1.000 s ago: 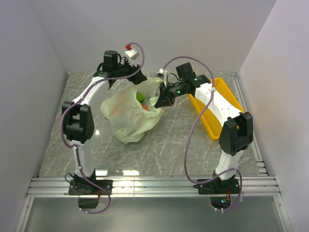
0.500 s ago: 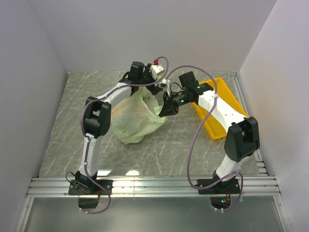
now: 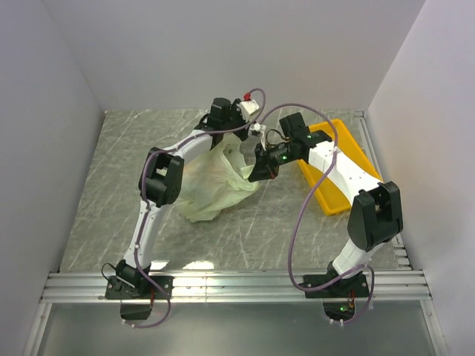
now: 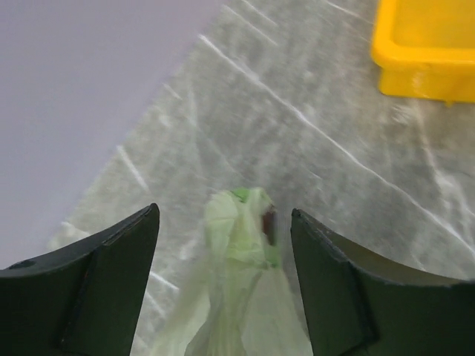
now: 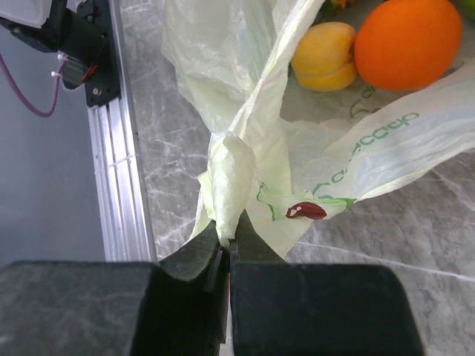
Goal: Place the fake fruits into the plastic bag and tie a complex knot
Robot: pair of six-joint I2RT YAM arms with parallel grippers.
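The pale-green plastic bag lies mid-table, its top gathered toward the right. My right gripper is shut on a bunched bag handle, seen pinched between its jaws in the right wrist view. Through the bag's mouth I see an orange and a yellow peach inside. My left gripper hovers just behind the right one. Its jaws stand wide apart, with a strand of the bag between the fingers but not pinched. No knot shows.
The yellow rectangular tray lies at the right under my right arm and shows in the left wrist view. The grey back wall is close behind the left gripper. A metal rail runs along the table's near edge.
My left arm has swung from the back left to the right, over the bag, to just beside the right gripper. The bag's open mouth has drawn together. The right gripper has barely moved.
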